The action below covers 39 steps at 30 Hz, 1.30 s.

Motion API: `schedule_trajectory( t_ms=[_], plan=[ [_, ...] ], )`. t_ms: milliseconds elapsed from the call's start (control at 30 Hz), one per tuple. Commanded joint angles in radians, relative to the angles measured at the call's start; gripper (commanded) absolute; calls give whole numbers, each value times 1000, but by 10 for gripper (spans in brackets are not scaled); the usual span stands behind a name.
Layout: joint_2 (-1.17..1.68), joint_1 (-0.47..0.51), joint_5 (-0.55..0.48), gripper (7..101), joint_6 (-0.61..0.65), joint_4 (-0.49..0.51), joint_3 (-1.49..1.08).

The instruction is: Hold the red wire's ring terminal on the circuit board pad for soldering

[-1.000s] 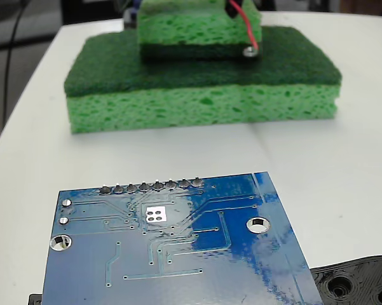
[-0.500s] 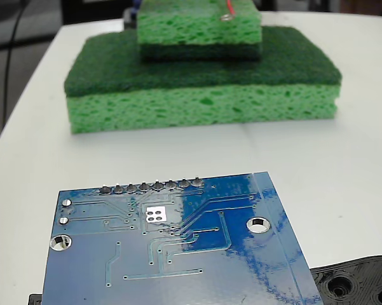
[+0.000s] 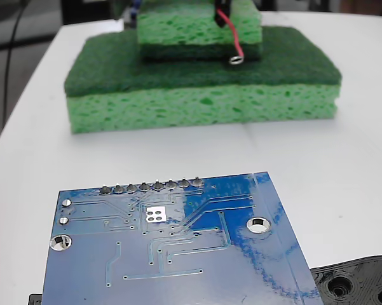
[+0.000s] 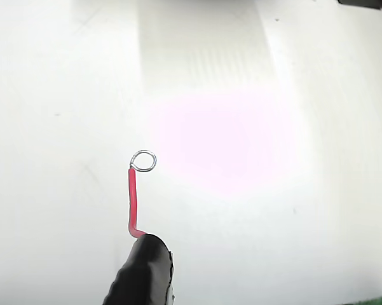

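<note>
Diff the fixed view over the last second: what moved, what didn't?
The thin red wire with its small silver ring terminal moved: ring at the right of the small sponge's edge, then up and left near the top of the picture, now back down, left of where it started. The glossy blue circuit board, its silvery square pad and the stacked green sponges stayed put.

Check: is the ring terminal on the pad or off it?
Off. In the fixed view the ring terminal hangs in front of the sponges, far from the pad on the circuit board; the pad lies bare.
</note>
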<state>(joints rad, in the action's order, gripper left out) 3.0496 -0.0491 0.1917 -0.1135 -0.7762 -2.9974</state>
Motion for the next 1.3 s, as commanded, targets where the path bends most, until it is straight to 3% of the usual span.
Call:
schedule_trajectory(
  t_ms=[33, 1300],
  plan=[
    [3, 0, -34, 1003, 5, 3, 5],
    [5, 2, -44, 1003, 9, 3, 5]
  ],
)
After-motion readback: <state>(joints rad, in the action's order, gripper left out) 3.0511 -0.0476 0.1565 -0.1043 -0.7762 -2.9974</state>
